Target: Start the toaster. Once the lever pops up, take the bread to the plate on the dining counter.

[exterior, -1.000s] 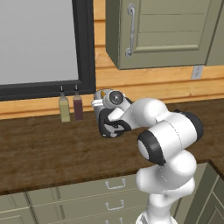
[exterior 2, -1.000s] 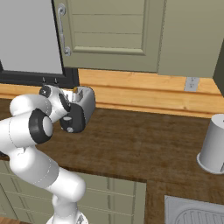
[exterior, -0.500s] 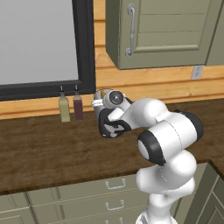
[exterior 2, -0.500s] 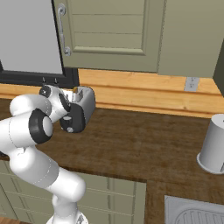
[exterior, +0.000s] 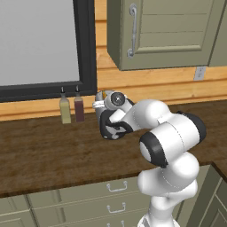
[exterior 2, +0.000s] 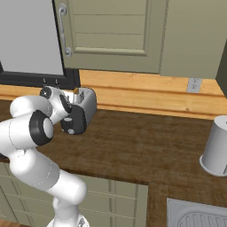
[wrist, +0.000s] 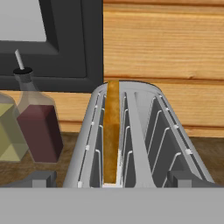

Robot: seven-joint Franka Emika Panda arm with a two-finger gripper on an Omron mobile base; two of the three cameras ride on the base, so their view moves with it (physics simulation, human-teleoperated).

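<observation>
Dark brown wood-grain countertop (exterior: 44, 150) runs below a horizontal plank wall, with sage-green drawer fronts (exterior: 88, 199) beneath and a green upper cabinet (exterior: 168, 35) at 12 o'clock. At 9 o'clock in the left base view a black-framed window (exterior: 86, 48) sits above two slim bottles, one olive (exterior: 65, 110), one dark red (exterior: 79, 108), just beside the toaster. The small silver two-slot toaster (wrist: 131, 140) stands against the wall; the arm covers most of it in the left base view, and its black front panel (exterior 2: 75, 119) is partly hidden by the wrist in the right base view. The thin toast slice with orange-brown crust (wrist: 112, 131) stands upright in the left slot. The gripper (wrist: 113, 179) hovers just over the toaster, jaws spread wide, holding nothing; fingertips (wrist: 39, 178) show at both lower corners. At 3 o'clock in the right base view a grey cylindrical canister (exterior 2: 216, 148) stands well apart; a sink corner (exterior 2: 199, 215) is cut off.
</observation>
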